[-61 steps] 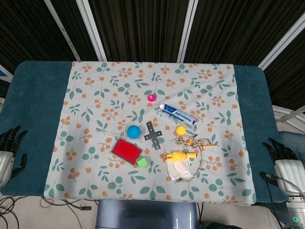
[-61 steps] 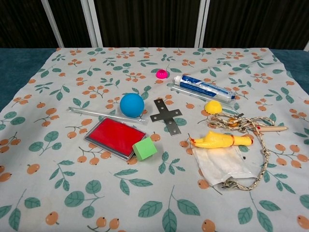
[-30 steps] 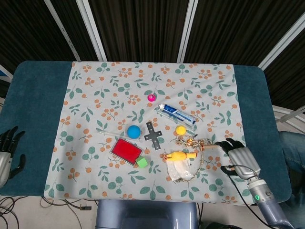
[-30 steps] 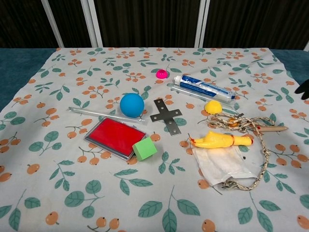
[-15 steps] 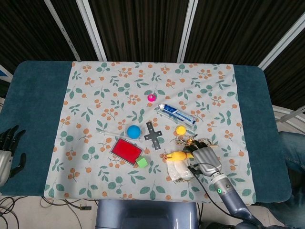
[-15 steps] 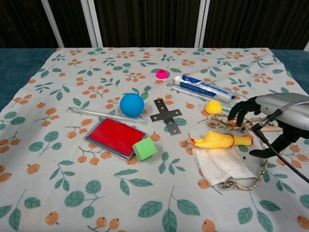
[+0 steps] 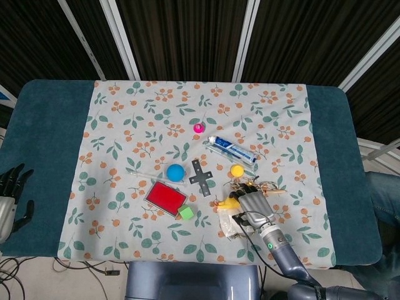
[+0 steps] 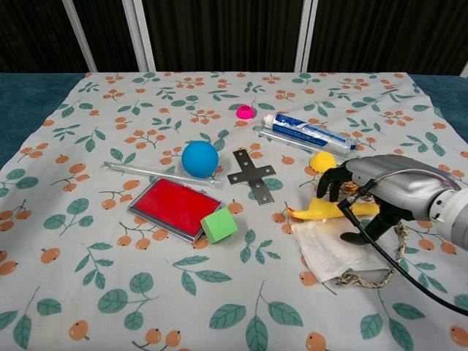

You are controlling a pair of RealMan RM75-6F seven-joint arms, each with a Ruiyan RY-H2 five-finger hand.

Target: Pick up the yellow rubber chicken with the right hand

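The yellow rubber chicken [image 8: 316, 211] lies on the floral cloth, its feet pointing left, partly over a white pouch [image 8: 330, 249]. My right hand [image 8: 393, 187] hovers right above its right half, fingers arched down over the body and thumb [image 8: 360, 238] spread below it; nothing is gripped. In the head view the right hand [image 7: 252, 203] hides most of the chicken [image 7: 225, 202], and only the left end shows. My left hand [image 7: 10, 201] hovers off the cloth at the table's left edge, fingers apart, holding nothing.
A rope [image 8: 379, 276] loops around the pouch under my right hand. A yellow ball [image 8: 322, 161] and a toothpaste tube [image 8: 308, 133] lie just behind. A metal cross [image 8: 251, 176], blue ball [image 8: 199, 159], red pad [image 8: 174, 208] and green cube [image 8: 219, 225] lie to the left.
My right hand came in from the table's right edge and moved left until it stands over the chicken. The chicken has not moved. The left hand stays put.
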